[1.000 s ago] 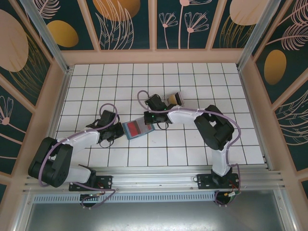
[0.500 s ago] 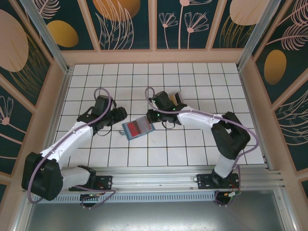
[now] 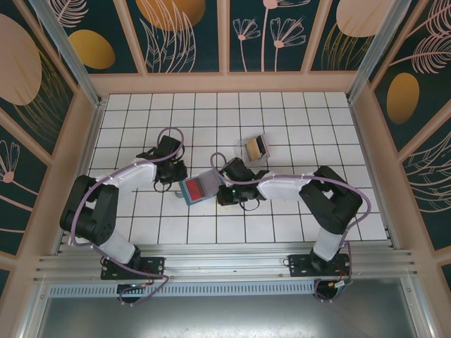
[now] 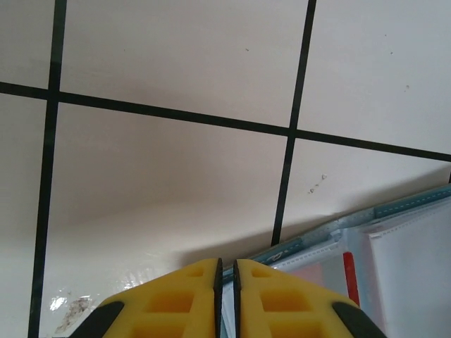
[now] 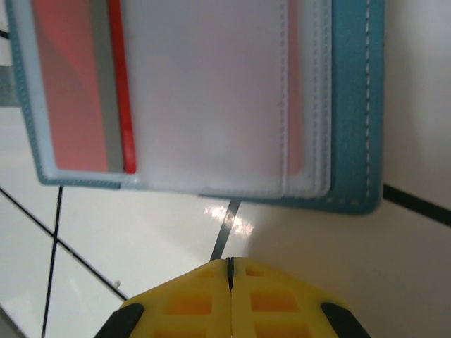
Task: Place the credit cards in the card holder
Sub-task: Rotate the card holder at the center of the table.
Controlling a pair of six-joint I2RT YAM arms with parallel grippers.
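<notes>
Card holder (image 3: pixel 201 187): light, floppy, flat on bench. Red card (image 5: pixel 121 91) is stiff and slick, so pinch edges. Left end effector (image 4: pixel 227 267) clenched at holder's corner; right end effector (image 5: pixel 230 264) clenched, empty.

This looks like a robot lab. Two robot arms (image 3: pixel 282 186) are bolted to a metal rail (image 3: pixel 225 262) at the near edge of a white tiled table (image 3: pixel 282 113), with flower-painted walls (image 3: pixel 183 35) all around.

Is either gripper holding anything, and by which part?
The right gripper is shut on nothing, short of the wallet. The left gripper sits nearly closed at the wallet's corner; it is not pinching it.
</notes>
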